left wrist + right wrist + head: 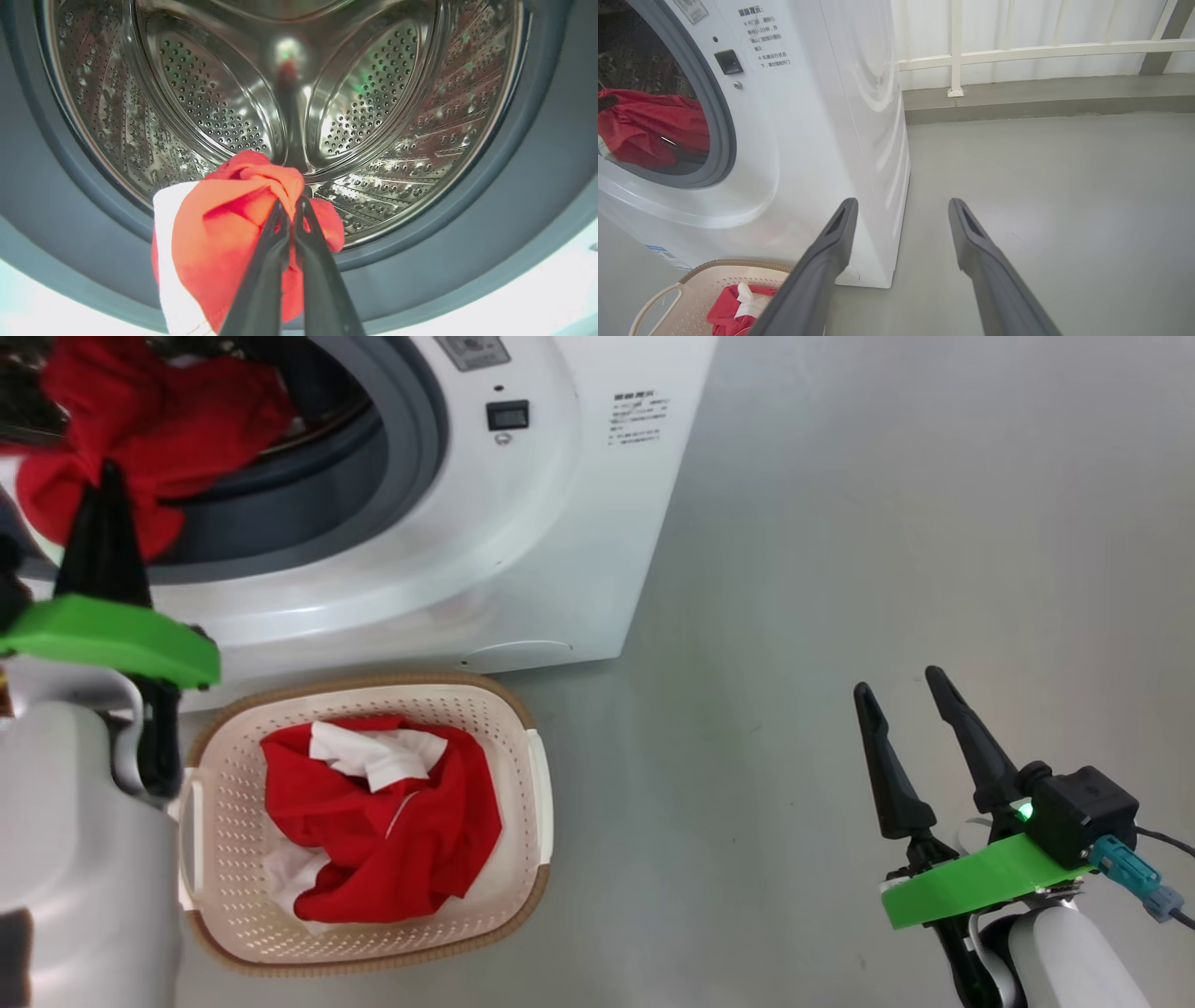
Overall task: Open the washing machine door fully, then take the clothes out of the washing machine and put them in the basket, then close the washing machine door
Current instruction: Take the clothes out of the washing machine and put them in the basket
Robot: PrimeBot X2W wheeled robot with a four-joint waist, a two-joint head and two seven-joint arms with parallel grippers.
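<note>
Mouth of big white front-load washing machine (560,523) partly blocked in lower part: bunched red garment (159,420) draped over grey rubber ring (420,439), left gripper (292,201) pinched on it. Steel perforated drum (373,93) behind: free room. Cream perforated plastic basket (229,803), half full w/ red-white clothes (373,831), sits just in front of machine. Grey floor (887,523) to its right: open.

The grey floor (887,541) carries the white washer (569,523) and, just in front of it, the basket (233,859) (red clothes (373,831) inside).
</note>
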